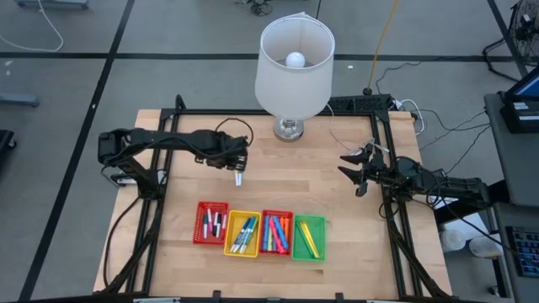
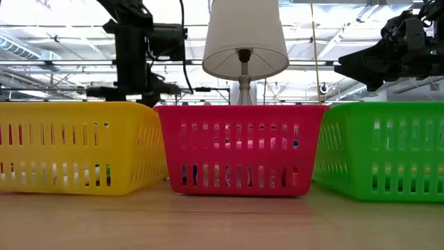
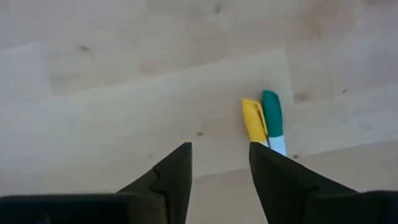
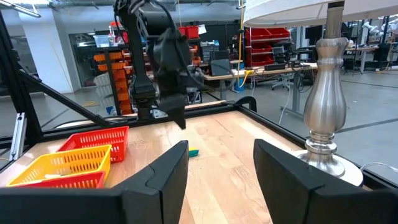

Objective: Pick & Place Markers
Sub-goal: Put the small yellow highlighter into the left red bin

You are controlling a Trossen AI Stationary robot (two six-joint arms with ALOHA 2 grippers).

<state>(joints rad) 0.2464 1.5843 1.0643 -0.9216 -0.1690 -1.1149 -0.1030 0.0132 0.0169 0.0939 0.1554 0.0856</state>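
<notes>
Two markers (image 3: 264,124) are seen lying side by side and touching on the bare wooden tabletop (image 1: 278,168), just ahead of the left gripper (image 3: 221,163), whose jaws are released with a gap between them and nothing held. One marker is yellow (image 3: 254,121) and the other has a green cap on a white body (image 3: 273,123). Their long axes run parallel, capped ends pointing away from the left gripper. From above they appear as one small pale stick (image 1: 238,178) on the tabletop, between the left gripper (image 1: 238,162) and the row of trays, on the left arm's side of the lamp (image 1: 294,71).

Four mesh trays are counted in a row well in front of the lamp: a red tray (image 1: 211,222), a yellow tray (image 1: 242,233), a second red tray (image 1: 275,231) and a green tray (image 1: 308,237). Markers are seen lying in each, long axes mostly running toward the lamp; their number cannot be told.

On the other side of the lamp, the right gripper (image 1: 358,172) is held above the tabletop, jaws released and empty.
</notes>
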